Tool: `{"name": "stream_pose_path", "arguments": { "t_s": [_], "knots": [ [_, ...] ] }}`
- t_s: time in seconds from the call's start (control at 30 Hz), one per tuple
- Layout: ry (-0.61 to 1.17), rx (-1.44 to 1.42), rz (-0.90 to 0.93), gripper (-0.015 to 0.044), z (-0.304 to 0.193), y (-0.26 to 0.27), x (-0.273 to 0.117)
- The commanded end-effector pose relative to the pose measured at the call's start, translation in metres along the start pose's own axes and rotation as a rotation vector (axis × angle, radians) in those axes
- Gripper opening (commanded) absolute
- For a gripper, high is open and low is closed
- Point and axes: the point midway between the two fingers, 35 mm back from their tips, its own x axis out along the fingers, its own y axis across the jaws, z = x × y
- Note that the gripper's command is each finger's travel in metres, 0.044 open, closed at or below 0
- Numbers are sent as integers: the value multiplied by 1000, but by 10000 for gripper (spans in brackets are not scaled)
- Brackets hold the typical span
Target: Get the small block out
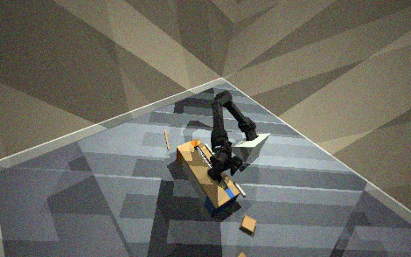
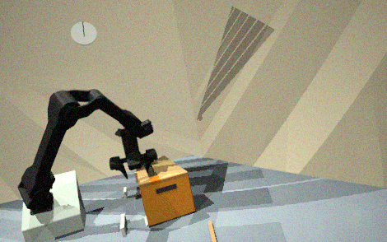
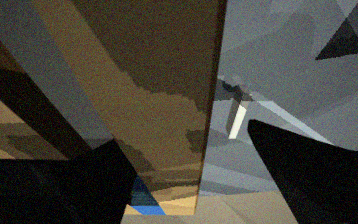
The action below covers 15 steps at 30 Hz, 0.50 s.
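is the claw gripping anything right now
No, the claw stands open above the orange box, with nothing between its fingers.

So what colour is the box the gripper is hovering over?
Orange, the box has a dark slot on its end; clearest in the exterior view.
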Motion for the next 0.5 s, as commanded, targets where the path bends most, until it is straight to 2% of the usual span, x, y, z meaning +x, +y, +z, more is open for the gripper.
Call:
{"name": "stream_pose_path", "arguments": {
  "t_s": [0.0, 0.47],
  "knots": [
    [5, 5, -1, 400, -9, 0, 3],
    [6, 5, -1, 400, -33, 0, 11]
  ]
}}
